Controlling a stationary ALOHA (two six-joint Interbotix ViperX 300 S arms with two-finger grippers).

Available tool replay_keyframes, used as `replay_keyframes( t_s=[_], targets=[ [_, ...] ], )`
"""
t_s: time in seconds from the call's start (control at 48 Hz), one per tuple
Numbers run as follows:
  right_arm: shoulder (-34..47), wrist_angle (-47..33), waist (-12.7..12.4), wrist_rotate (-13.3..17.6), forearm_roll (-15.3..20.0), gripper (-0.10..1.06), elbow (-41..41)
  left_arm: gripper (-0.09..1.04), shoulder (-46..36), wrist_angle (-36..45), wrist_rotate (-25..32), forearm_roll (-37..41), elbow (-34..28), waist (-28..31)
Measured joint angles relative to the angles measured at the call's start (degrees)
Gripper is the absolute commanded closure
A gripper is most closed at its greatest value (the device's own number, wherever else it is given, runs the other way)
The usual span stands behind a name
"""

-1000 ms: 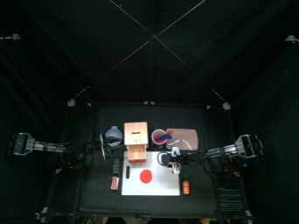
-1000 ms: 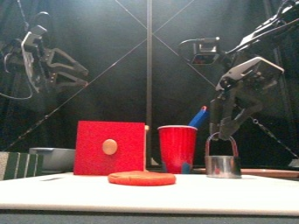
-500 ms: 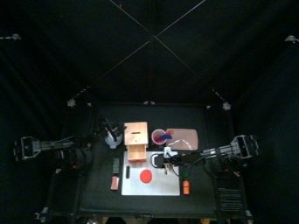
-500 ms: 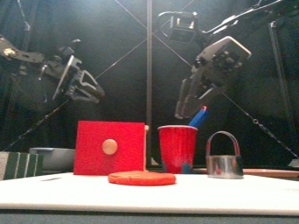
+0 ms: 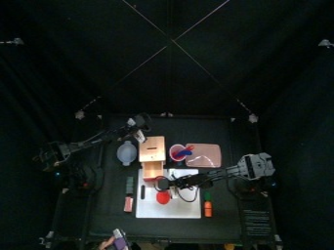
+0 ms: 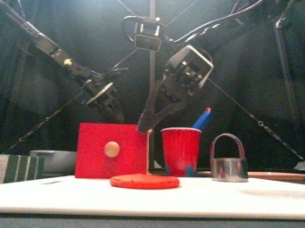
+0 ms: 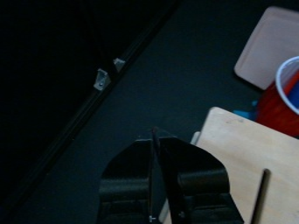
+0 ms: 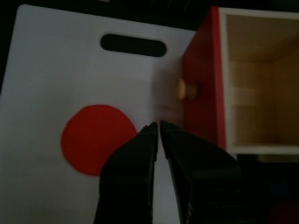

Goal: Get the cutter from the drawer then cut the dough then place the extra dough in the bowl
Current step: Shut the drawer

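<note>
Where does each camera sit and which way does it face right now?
Top: high above, looking down at the board; left arm and right arm show.
Front: low in front, looking level at dough, box, cup; both arms above.
Left wrist: on left arm, looking past shut jaws at box, cup.
Right wrist: on right arm, looking past shut jaws at dough, board.
Shared: dough in top, front, right wrist.

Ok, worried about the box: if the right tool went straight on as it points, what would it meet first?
Probably the white cutting board, on the bare strip between the red dough and the red drawer front. The right tool is close to both, so depth is unclear.
</note>
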Motion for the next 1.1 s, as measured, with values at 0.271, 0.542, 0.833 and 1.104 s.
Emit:
replay_keyframes(
  t_s=[0.271,0.542,0.833,1.104],
  targets=[
    [4.7,0.0,-0.2,-0.2,1.4,0.65,-4.6,0.47,8.2,8.7,14.1,-8.0,-7.3,0.3],
    [8.4,1.1,-0.5,-0.6,0.4,0.65,-8.3,0.47,10.7,8.0,19.5,-15.0,-7.5,0.2],
    [9.8,3.6,-3.3,-0.6,-5.4,0.65,-10.3,0.47,11.7,6.9,19.7,-15.1,-7.5,0.4],
    [10.1,4.7,-6.6,-0.6,-8.5,0.65,-11.8,0.47,11.8,6.5,19.7,-14.9,-7.5,0.3]
  ],
)
